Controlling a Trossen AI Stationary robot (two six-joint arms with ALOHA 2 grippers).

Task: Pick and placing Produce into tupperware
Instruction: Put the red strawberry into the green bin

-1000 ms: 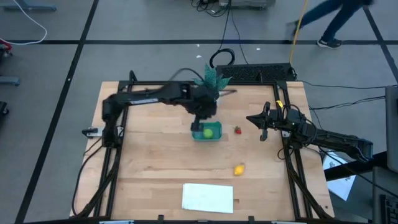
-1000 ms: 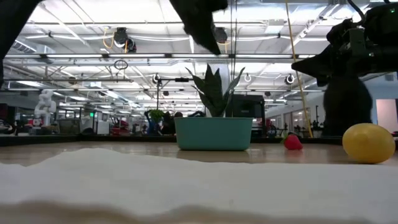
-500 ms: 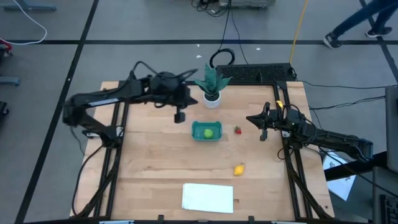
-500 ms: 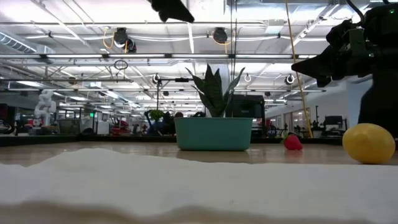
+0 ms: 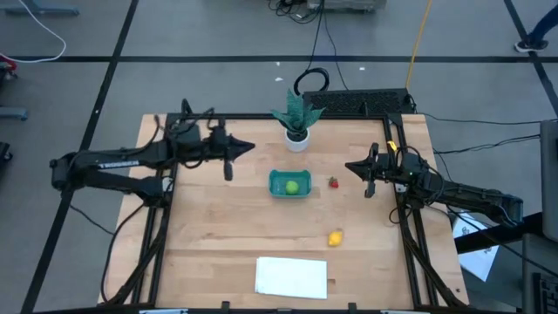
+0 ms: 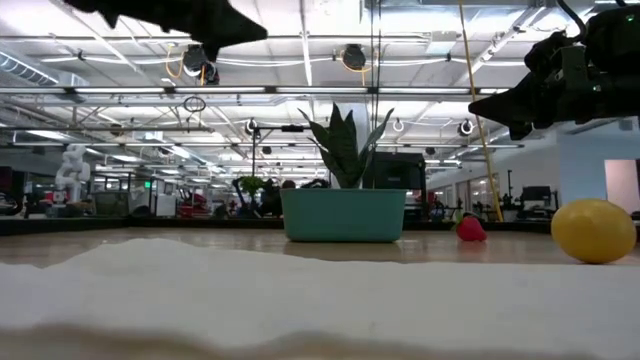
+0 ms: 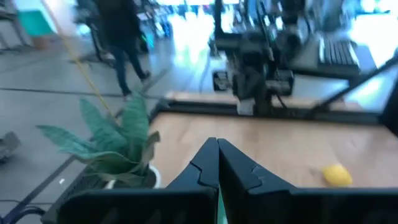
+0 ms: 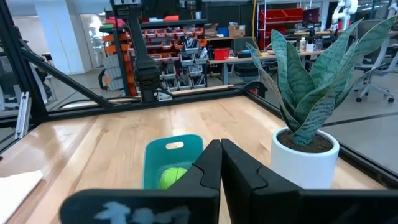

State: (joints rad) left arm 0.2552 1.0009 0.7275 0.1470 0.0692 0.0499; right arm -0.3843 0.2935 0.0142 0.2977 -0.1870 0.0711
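The teal tupperware (image 5: pixel 289 184) stands at the table's middle with the round lime-green fruit (image 5: pixel 292 185) inside it; the right wrist view shows both, tupperware (image 8: pixel 174 159) and fruit (image 8: pixel 174 177). The tiny red fruit (image 5: pixel 333 182) lies just right of the tupperware. The yellow lemon (image 5: pixel 335 237) lies nearer the near edge, also visible in the low view (image 6: pixel 592 230). My left gripper (image 5: pixel 251 146) is shut and empty, held high over the table's left part. My right gripper (image 5: pixel 350 166) is shut and empty, raised right of the red fruit.
A potted plant in a white pot (image 5: pixel 297 122) stands at the far edge behind the tupperware. A flat white sheet (image 5: pixel 291 276) lies by the near edge. Bare wood lies between the tupperware and the left frame rail.
My left gripper has risen from above the tupperware and drawn back toward the table's left edge, the arm folding away. The lime-green fruit stays in the tupperware. My right arm has kept still.
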